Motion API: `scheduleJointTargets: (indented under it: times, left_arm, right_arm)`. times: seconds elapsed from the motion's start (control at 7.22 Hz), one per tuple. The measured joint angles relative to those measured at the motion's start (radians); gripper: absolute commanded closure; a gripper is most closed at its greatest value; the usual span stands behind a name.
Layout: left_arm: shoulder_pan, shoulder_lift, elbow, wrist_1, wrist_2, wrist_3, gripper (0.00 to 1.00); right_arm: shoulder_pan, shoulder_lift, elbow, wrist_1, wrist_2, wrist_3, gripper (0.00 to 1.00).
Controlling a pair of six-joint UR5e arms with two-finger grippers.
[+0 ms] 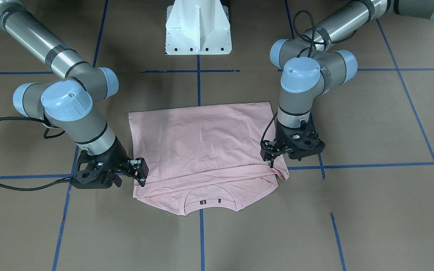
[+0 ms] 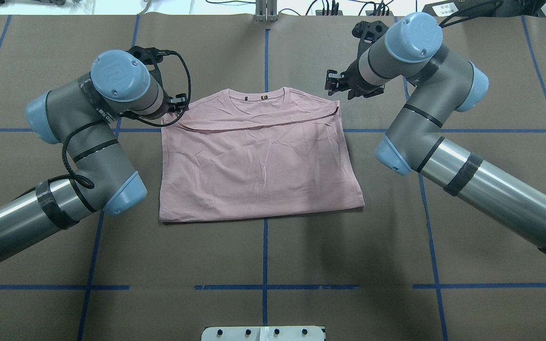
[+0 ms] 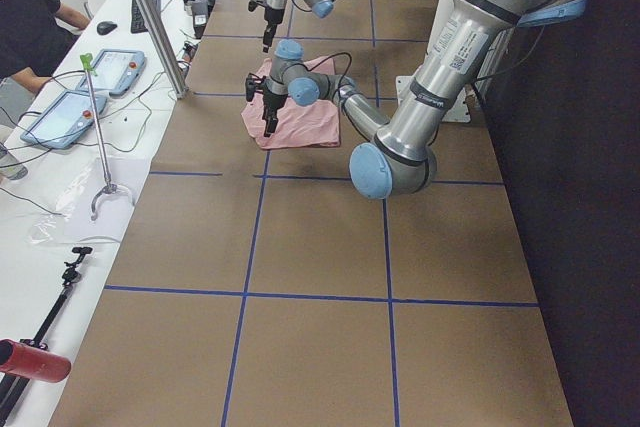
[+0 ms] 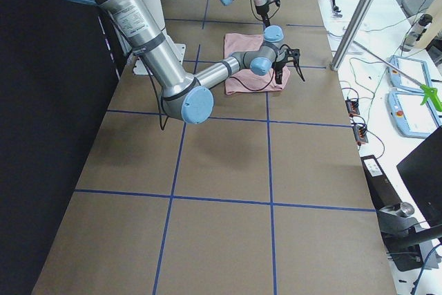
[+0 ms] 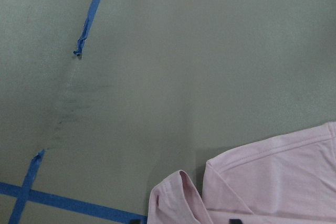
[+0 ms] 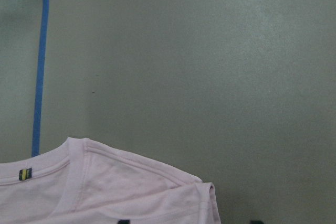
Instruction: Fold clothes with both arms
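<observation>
The left black two-finger gripper [image 1: 271, 153] hovers open over the folded pale pink T-shirt [image 1: 205, 150] at its shoulder edge. The right black gripper [image 1: 138, 174] hovers with fingers parted beside the opposite shoulder. Brown table [image 1: 371, 210] lies bare around both.

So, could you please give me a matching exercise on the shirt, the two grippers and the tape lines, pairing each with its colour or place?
Things:
1. shirt
2. left gripper
3. right gripper
4. tape lines

Colour or place:
A. blue, forming a grid
B. at the shirt's edge, right side of the front-facing view
C. pale pink, lying flat
D. at the shirt's corner, left side of the front-facing view

Pairs: 1-C, 2-B, 3-D, 4-A.
</observation>
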Motion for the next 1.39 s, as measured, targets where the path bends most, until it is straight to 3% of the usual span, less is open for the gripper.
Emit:
scheduleJointTargets:
  times: [0.28,0.83,1.39]
  left_arm:
    - [0.001,-0.007,-0.012,0.007,-0.004,-0.007,0.0]
    - [0.028,-0.013,-0.039,0.008,-0.007,-0.079,0.0]
    - [0.046,-0.012,-0.061,0.009,-0.006,-0.12,0.0]
  right_arm:
    - [-0.032,-0.045,0.071,-0.005,0.011,0.015,0.0]
    - [-0.15,-0.23,0.31,-0.095,0.01,0.085,0.0]
    - [-0.198,-0.285,0.34,-0.128,0.014,0.119,0.01]
